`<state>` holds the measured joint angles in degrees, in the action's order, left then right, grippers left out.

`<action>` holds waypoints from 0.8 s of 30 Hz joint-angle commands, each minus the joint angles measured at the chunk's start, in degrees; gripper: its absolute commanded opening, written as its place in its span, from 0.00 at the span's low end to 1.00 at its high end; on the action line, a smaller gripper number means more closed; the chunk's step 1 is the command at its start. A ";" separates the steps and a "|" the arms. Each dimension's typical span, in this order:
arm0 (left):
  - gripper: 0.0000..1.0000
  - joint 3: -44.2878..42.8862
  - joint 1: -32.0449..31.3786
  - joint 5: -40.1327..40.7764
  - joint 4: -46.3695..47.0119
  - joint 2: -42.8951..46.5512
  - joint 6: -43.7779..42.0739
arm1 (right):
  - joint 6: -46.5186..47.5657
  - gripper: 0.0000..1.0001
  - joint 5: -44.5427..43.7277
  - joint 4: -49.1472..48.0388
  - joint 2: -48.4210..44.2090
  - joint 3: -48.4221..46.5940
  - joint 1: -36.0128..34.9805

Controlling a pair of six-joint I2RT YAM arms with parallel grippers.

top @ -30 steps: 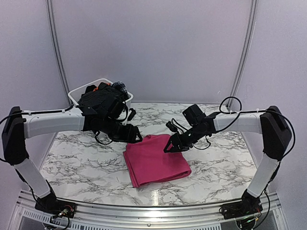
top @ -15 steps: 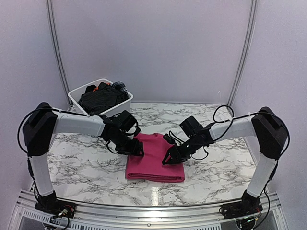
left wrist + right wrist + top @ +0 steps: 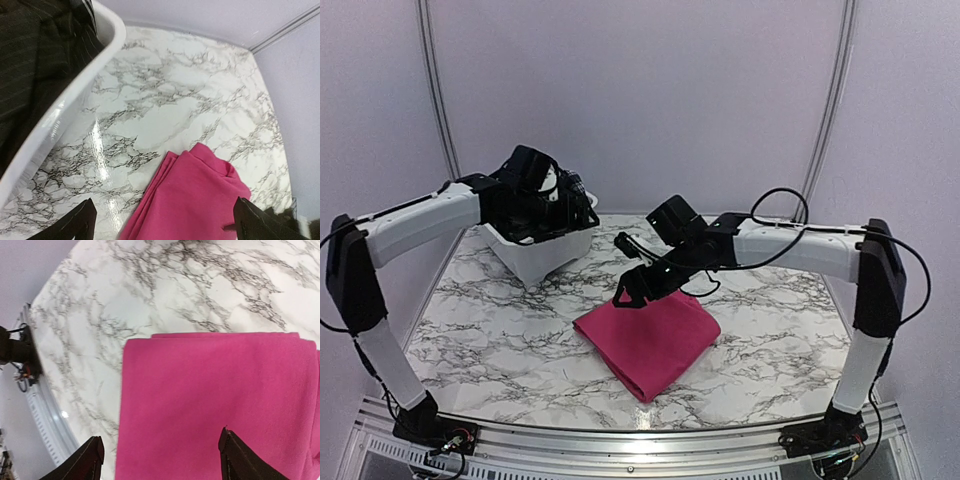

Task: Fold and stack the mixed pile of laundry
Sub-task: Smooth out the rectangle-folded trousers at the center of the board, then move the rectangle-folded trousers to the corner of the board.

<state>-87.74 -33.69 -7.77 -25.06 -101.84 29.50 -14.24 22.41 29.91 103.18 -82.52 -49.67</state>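
While the folded pink cloth (image 3: 650, 338) lies on the table (image 3: 490, 330) under the right gripper (image 3: 623, 297), jaws spread and empty, the left gripper (image 3: 167, 225), also spread wide, hangs at the tub (image 3: 75, 100), so the next move likely calls for pinching the pinstriped shirt (image 3: 30, 75) and lifting it out.

No legible text anywhere.

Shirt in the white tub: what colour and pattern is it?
The shirt is black with thin pale pinstripes, clearest in the left wrist view.
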 commanded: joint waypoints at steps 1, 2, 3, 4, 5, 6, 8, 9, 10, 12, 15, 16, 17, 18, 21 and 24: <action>0.99 4.62 0.67 2.44 -2.02 7.66 1.51 | 0.87 0.77 -13.72 11.27 9.93 -7.54 -2.32; 0.99 5.55 0.84 3.13 -2.08 9.19 1.75 | 0.29 0.78 -14.50 12.10 12.30 -9.38 -2.75; 0.99 6.38 0.97 3.65 -2.02 10.10 2.03 | -0.34 0.79 -15.06 12.32 13.98 -10.85 -3.06; 0.99 7.11 1.07 4.01 -2.06 10.77 2.32 | -0.81 0.80 -15.26 12.37 15.60 -11.99 -3.34; 0.99 7.72 1.16 4.26 -2.02 11.27 2.54 | -1.18 0.81 -15.29 12.66 17.33 -13.11 -3.45; 0.99 8.28 1.17 4.40 -2.03 11.57 2.69 | -1.55 0.81 -15.24 13.46 18.90 -14.17 -3.40; 0.99 8.91 1.17 4.58 -2.02 12.05 2.84 | -2.56 0.84 -16.82 14.91 21.74 -15.04 -3.01; 0.99 9.13 1.17 4.68 -2.07 12.22 2.85 | -3.04 0.85 -17.55 15.62 22.59 -14.70 -2.42; 0.99 9.23 1.19 4.78 -2.02 12.35 2.76 | -3.70 0.85 -17.87 15.59 22.67 -13.25 -1.23; 0.99 9.47 1.17 5.16 -2.03 12.53 2.68 | -4.51 0.86 -18.56 13.56 20.58 -7.74 2.13; 0.99 9.70 1.26 5.44 -2.10 13.01 2.37 | -3.62 0.87 -18.62 9.80 15.17 2.08 9.69; 0.99 9.80 1.33 5.51 -2.10 13.05 2.33 | -2.53 0.87 -18.22 8.74 13.67 4.64 12.54; 0.99 9.93 1.35 5.44 -2.14 13.02 2.27 | -1.36 0.87 -17.75 7.58 12.44 7.07 15.72; 0.99 9.89 1.45 5.38 -2.10 13.02 2.24 | 0.04 0.87 -17.34 6.91 11.79 8.82 19.94; 0.99 9.79 1.57 5.32 -2.18 12.89 2.06 | 6.13 0.87 -16.61 5.62 11.72 9.21 28.36; 0.99 9.82 1.76 5.42 -2.36 13.07 1.81 | 12.60 0.87 -16.29 4.78 12.52 7.16 35.42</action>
<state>-78.24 -32.49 -2.94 -26.11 -90.17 31.99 -10.35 9.39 30.98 111.96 -76.51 -21.63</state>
